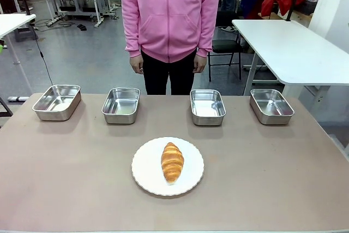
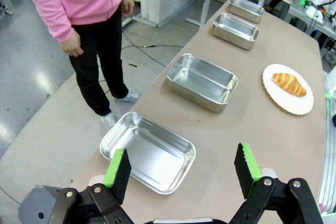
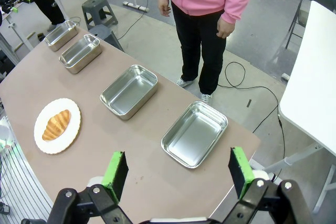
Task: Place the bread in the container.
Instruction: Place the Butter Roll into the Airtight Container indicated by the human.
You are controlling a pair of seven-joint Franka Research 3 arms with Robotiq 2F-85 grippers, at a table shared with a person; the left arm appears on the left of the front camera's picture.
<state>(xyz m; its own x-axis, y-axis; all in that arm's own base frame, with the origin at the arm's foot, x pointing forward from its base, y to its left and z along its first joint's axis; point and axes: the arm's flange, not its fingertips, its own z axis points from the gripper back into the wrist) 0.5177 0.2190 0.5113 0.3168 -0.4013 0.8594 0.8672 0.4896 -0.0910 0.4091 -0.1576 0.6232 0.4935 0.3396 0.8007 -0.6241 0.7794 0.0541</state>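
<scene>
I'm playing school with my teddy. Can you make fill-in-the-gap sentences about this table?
The croissant lies on a white ____.
Beyond it, ____ steel pans stand in a row.
All the pans are ____.
The person wears a ____ top.
Missing words: plate; four; empty; pink.

bread (image 1: 172,162) on plate (image 1: 144,171), containers (image 1: 119,117) behind

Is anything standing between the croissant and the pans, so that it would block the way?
Nothing visible does. The croissant lies on its plate, and only bare table separates it from the four empty pans at the far edge. The person stands behind the table, arms down.
</scene>
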